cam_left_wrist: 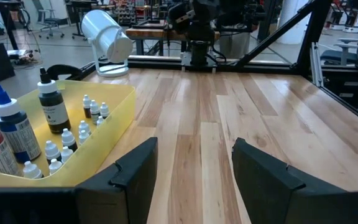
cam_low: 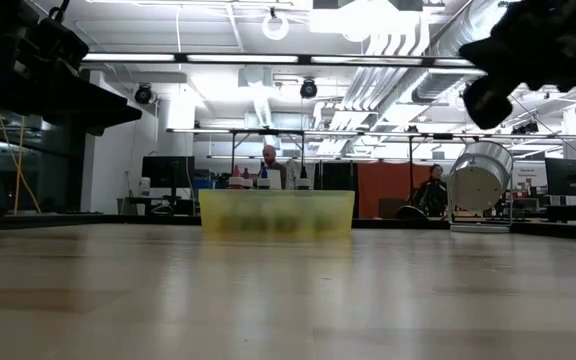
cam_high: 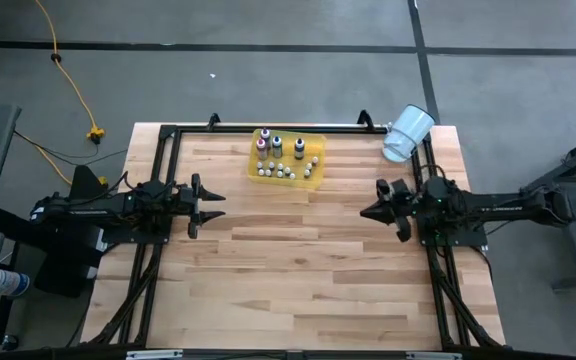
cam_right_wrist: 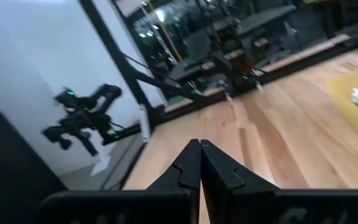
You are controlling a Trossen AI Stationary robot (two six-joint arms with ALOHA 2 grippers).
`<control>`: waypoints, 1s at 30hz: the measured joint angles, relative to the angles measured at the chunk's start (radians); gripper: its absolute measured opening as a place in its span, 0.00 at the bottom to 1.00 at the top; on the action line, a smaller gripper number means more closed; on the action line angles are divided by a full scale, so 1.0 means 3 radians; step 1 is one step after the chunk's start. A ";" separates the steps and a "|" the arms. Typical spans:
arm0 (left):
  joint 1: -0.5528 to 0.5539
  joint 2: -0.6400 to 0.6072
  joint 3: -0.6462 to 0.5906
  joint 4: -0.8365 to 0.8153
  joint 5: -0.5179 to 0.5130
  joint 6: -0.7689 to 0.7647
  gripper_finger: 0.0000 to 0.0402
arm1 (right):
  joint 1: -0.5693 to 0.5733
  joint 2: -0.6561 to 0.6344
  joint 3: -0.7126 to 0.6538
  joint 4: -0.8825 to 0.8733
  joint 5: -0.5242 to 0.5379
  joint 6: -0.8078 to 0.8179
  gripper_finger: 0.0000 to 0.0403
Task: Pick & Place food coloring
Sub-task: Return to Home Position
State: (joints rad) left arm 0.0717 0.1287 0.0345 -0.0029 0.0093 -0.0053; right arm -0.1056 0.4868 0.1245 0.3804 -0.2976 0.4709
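Left gripper (cam_high: 218, 205) spread, right gripper (cam_high: 368, 210) pressed together, empty; I worry it clips the tipped cup (cam_high: 408, 132) at 1 o'clock.

Robotics lab/workshop: bare ceiling w/ ducts (cam_low: 418, 30) & strip lights (cam_low: 218, 58), monitors (cam_low: 166, 170) on desks, people (cam_low: 271, 160) in bkgd, concrete floor (cam_high: 268, 20), yellow cable (cam_high: 76, 95), wooden tabletop (cam_high: 298, 260) in a metal frame (cam_high: 228, 127)

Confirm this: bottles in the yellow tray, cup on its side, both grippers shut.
No. The left gripper is open, its fingers apart in the left wrist view; only the right gripper is shut. The rest holds: bottles in the tray, cup on its side.
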 joint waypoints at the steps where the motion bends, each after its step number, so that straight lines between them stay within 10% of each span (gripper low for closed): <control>1: -0.0001 -0.0001 0.0000 0.0000 0.0000 0.0001 0.49 | 0.0034 -0.0099 -0.0041 0.0003 0.0001 0.0001 0.00; 30: 0.0000 -0.0001 0.0000 -0.0001 -0.0005 0.0001 0.49 | 0.0198 -0.1502 -0.0381 -0.1103 0.0604 -0.0635 0.00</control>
State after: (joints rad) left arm 0.0718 0.1284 0.0345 -0.0032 0.0078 -0.0051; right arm -0.0463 0.0361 0.0101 0.0495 -0.1165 0.2804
